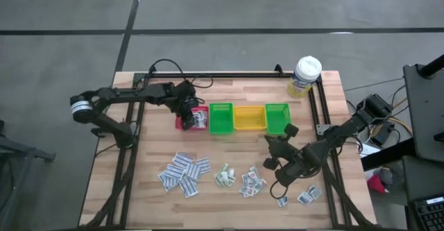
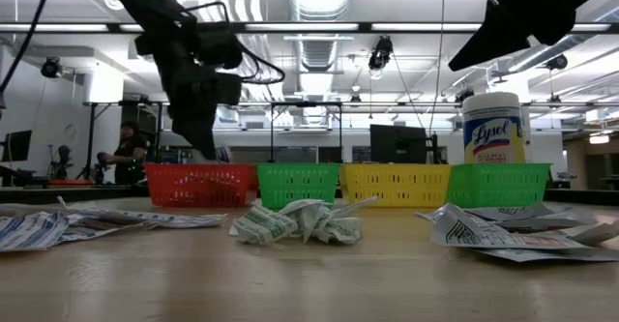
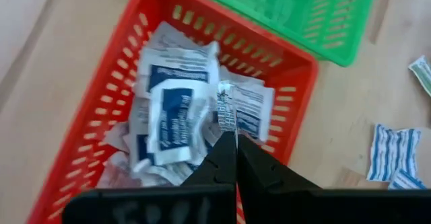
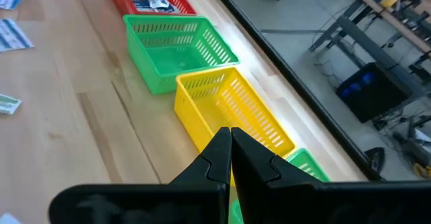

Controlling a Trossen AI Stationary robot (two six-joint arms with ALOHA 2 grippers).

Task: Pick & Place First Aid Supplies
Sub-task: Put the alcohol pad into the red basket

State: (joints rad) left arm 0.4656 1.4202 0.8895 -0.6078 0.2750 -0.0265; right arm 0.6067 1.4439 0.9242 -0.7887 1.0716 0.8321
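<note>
loose first aid packets (image 1: 186, 172) lie spread along the near table. the right gripper (image 1: 280, 146) hangs just beyond them, fingers together, empty. farther left, the left gripper (image 3: 229, 140), pinched on a packet (image 3: 225, 106), is above the packet-filled red bin (image 3: 94, 109).

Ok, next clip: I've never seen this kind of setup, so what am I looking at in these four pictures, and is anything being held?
Two robot arms work at a wooden table. One picture looks down from above, one looks level across the tabletop, and one comes from each arm's wrist. The left tool hangs over the red bin, shut on a small white packet; that bin already holds blue-printed packets. The right tool is shut and empty, pointing toward the yellow bin, which sits between two green bins. More packets lie loose on the table, and a Lysol bottle stands at the far corner.
</note>
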